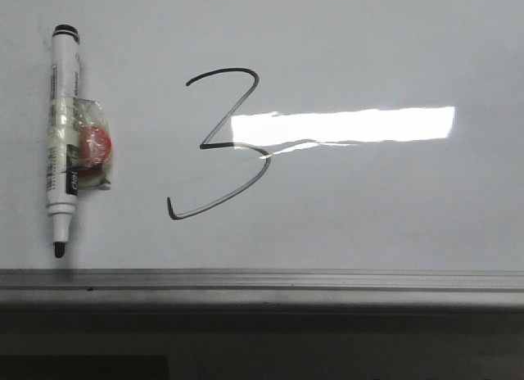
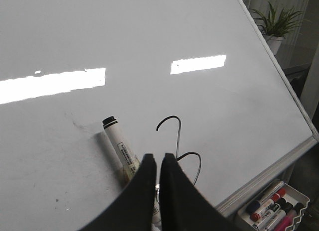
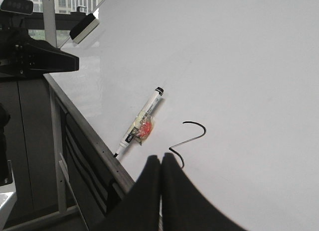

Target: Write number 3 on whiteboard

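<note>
A: Where's the number 3 (image 1: pixel 225 142)?
B: Thin black strokes mid glossy whiteboard (image 1: pixel 368 36), right of a taped marker (image 1: pixel 63 138).
A: Fingers?
B: Left gripper (image 2: pixel 158 164) slightly apart, right gripper (image 3: pixel 160 164) pinched together, both empty.

The left gripper (image 2: pixel 158 164) shows as two matte black fingers (image 2: pixel 142 191), smooth and tapering to narrow rounded tips, broadening toward the wrist. The right gripper (image 3: pixel 160 164) has the same look: plain black fingers (image 3: pixel 174 191) with curved outer edges. No screws, cables or markings are visible on either pair, though the dark surfaces may hide fine detail.
</note>
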Tool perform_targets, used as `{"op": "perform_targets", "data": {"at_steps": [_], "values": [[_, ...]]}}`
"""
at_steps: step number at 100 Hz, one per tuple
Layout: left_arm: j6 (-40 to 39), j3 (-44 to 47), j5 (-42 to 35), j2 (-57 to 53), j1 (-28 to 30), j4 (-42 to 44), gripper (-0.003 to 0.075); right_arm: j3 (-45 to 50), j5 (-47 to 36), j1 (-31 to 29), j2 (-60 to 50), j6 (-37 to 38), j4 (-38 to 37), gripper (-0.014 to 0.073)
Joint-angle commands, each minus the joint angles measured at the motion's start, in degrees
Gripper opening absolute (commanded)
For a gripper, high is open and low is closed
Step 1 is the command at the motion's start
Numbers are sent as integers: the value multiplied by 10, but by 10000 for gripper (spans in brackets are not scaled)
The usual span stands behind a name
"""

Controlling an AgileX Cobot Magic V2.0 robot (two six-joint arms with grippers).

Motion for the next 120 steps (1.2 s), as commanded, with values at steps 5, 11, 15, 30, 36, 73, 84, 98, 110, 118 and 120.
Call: {"op": "perform_targets", "data": {"at_steps": [5,11,15,30,36,73,84,98,110,118,120], "values": [[2,-15,-39,4,1,-1,-20,-5,-47,-4,-12,0,-6,-65],[2,-15,-39,4,1,-1,-20,-5,-47,-4,-12,0,-6,-65],[2,-15,-39,4,1,-1,-20,-5,-47,-4,-12,0,-6,-65],[2,-15,-39,4,1,-1,-20,-5,-47,-4,-12,0,-6,-65],[2,-15,-39,4,1,-1,-20,-5,-47,-4,-12,0,-6,-65],[-59,-3,-43,4,63,160,-20,-5,-48,-4,-12,0,-6,-65],[-92,20,-55,4,146,187,-20,-5,-48,-4,-12,0,-6,-65],[-95,65,-88,-5,261,182,-20,-5,-48,-4,-12,0,-6,-65],[-95,101,-87,-51,323,174,-20,-5,-48,-4,-12,0,-6,-65],[-95,124,-87,-79,351,174,-20,-5,-48,-4,-12,0,-6,-65],[-98,128,-87,-85,357,174,-20,-5,-48,-4,-12,0,-6,-65]]}}
